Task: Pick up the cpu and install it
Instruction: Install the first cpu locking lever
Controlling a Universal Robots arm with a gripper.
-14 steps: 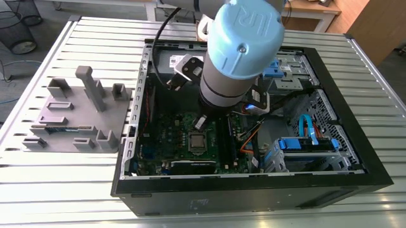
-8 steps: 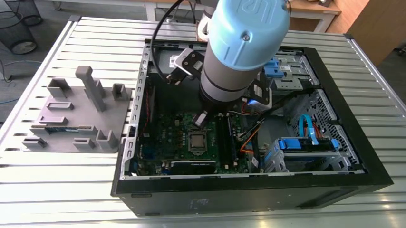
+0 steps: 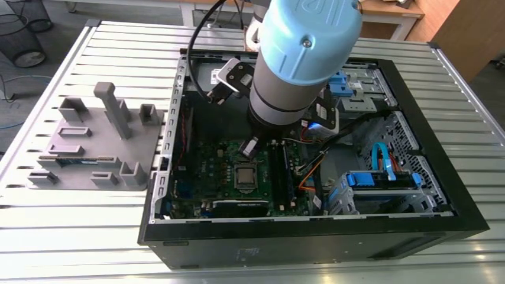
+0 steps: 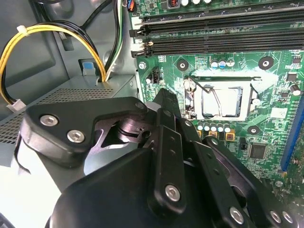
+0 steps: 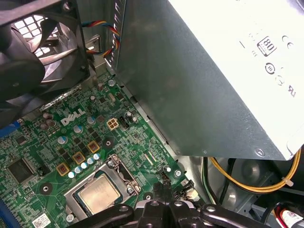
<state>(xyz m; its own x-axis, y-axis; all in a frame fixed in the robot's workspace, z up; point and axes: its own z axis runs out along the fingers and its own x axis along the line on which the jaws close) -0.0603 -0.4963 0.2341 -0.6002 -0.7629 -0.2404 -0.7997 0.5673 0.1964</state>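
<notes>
Silver-lidded and flat, the cpu (image 5: 99, 197) lies inside the socket (image 4: 192, 102) on the green motherboard (image 3: 209, 177), low within the open computer case (image 3: 465, 219). It is not in the gripper (image 3: 250, 148). In the exterior view the gripper hangs over the board just on the far side of the socket, close above it but not touching. In the first wrist view the fingers (image 5: 159, 194) appear drawn together with nothing between them. Whether the socket's retaining frame is latched over the chip cannot be told. The grey tray (image 3: 79, 139) stands well apart, on the slatted metal surface (image 3: 94, 231) outside the case, on the exterior view's left. Assessment of handling: the chip is judged light and fully rigid, with a smooth metal lid that offers little friction. Its low profile leaves only a thin rim to bear on. The underside contacts and the socket beneath are judged fragile, so any tilt or drag would be a risk. The sound place to hold it is across two opposite edges, kept level, with light pressure.
</notes>
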